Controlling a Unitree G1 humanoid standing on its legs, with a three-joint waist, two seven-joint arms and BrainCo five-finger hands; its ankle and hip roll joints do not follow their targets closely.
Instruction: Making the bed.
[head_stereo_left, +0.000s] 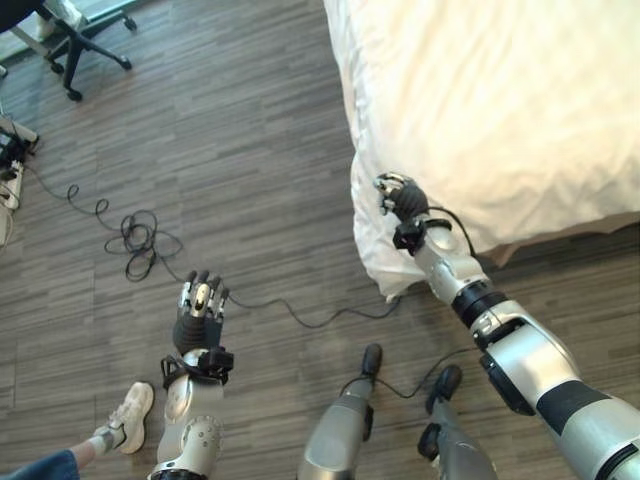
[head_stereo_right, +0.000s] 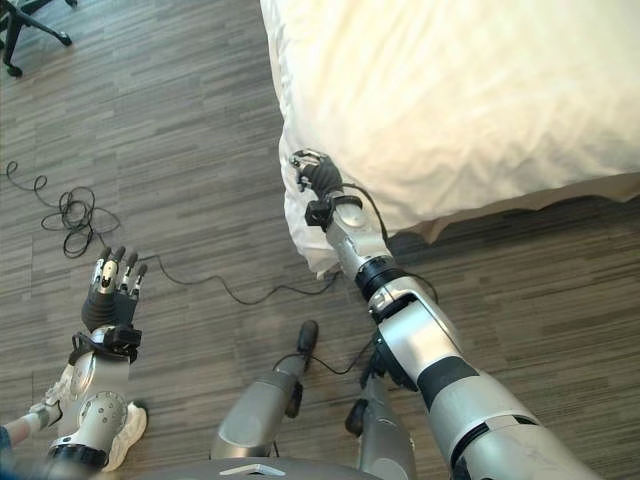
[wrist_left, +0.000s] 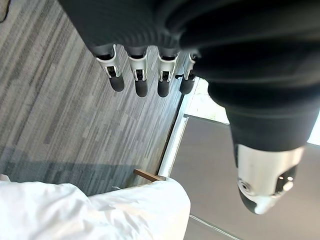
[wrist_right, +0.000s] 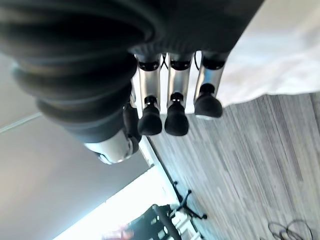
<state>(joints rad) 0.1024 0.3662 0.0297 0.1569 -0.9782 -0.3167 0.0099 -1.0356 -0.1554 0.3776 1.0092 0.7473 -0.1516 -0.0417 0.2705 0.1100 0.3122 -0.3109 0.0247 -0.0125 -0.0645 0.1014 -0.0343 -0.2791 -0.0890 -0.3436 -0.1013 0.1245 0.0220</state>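
Fingers curled (by rumpled white duvet)

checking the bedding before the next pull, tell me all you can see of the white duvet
The white duvet is soft, puffy, wrinkled cloth covering the bed top. Its edge hangs down the bed's side, and the near corner droops toward the wood-look floor. A tan strip shows under its near edge. The right hand is at the draped edge by that corner; whether it grips the cloth cannot be told.
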